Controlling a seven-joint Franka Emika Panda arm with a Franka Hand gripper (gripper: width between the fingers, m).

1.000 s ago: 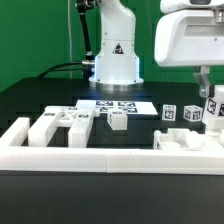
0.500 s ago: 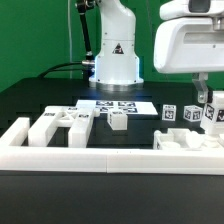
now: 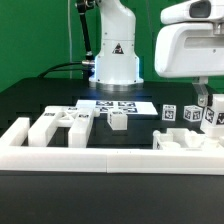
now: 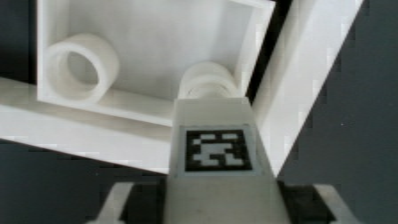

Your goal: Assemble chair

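In the wrist view my gripper (image 4: 217, 206) is shut on a white square bar (image 4: 217, 130) with a black-and-white tag on its face. The bar's tip reaches over a white framed chair panel (image 4: 160, 30) that has a hollow round socket (image 4: 79, 70) and a second round part (image 4: 210, 76) right at the tip. In the exterior view my gripper (image 3: 203, 100) hangs low at the exterior view's right, with the bar (image 3: 209, 116) among tagged white pieces (image 3: 180, 114) above a flat chair part (image 3: 185, 141). Whether the bar touches the panel cannot be told.
More white chair pieces (image 3: 55, 125) and a small tagged block (image 3: 117, 120) lie at the exterior view's left and middle. The marker board (image 3: 120, 105) lies in front of the robot base (image 3: 117, 60). A long low white border rail (image 3: 110, 158) runs along the front.
My gripper has come down with the bar toward the pieces at the exterior view's right. The other parts have not moved.
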